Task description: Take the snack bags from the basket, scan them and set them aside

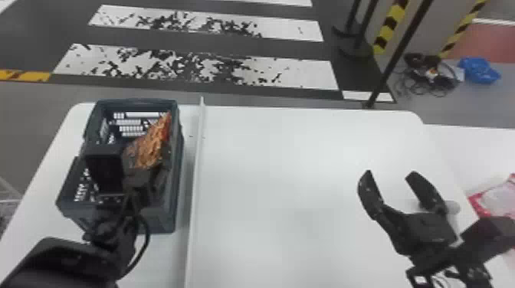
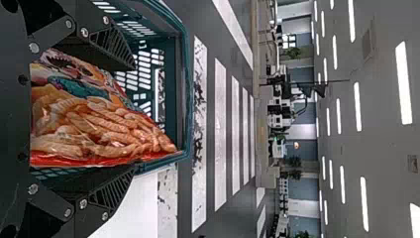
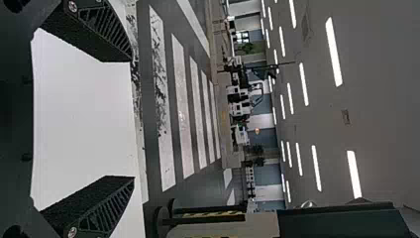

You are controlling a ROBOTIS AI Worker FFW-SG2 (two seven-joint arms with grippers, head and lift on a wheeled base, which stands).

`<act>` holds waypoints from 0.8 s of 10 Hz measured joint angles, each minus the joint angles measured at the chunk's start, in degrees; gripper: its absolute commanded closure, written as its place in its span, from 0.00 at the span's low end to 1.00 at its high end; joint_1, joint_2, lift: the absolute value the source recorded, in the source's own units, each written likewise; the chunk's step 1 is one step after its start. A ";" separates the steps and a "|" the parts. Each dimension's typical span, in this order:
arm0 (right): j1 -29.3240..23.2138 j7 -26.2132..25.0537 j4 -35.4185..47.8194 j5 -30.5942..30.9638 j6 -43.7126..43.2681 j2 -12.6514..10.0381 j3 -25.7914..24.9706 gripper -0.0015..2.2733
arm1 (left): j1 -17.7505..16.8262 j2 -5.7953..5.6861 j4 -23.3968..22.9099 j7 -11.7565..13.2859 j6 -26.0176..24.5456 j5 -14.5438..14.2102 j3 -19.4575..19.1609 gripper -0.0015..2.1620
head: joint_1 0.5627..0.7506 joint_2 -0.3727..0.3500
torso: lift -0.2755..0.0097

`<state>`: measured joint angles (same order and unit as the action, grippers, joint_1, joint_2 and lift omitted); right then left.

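near end of the snack bag lost behind the left arm, which covers some basket too, a greyish something half behind the right gripper, pink-and-red packet cut by the head view's edge, far-off clutter too small to tell

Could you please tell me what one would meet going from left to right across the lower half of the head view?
Basket, white divider strip, right gripper, red-and-white packet.
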<state>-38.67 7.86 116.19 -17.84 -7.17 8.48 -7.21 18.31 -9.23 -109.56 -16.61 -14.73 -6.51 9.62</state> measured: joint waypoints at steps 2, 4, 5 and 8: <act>-0.15 0.29 0.00 -0.06 0.03 0.04 0.00 0.04 | 0.79 -0.14 -1.18 0.34 0.17 0.09 -0.16 0.15 | 0.70 0.40 | 0.70; -0.44 0.40 0.14 -0.30 -0.54 0.11 0.00 0.04 | 1.15 -0.12 -1.39 0.43 0.18 0.03 -0.62 0.15 | 0.70 0.40 | 0.70; -0.57 0.41 0.23 -0.34 -0.75 0.13 0.06 0.04 | 1.36 -0.09 -1.43 0.51 0.16 0.01 -0.87 0.12 | 0.70 0.41 | 0.70; -0.83 1.48 0.23 -0.64 -0.78 0.13 0.04 0.04 | 3.91 -0.09 -6.03 8.39 -5.40 -1.46 -4.85 0.06 | 0.70 0.42 | 0.70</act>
<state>-39.50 9.34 116.42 -18.48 -7.95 8.61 -7.17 22.22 -9.31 -115.60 -8.23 -20.12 -7.97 4.77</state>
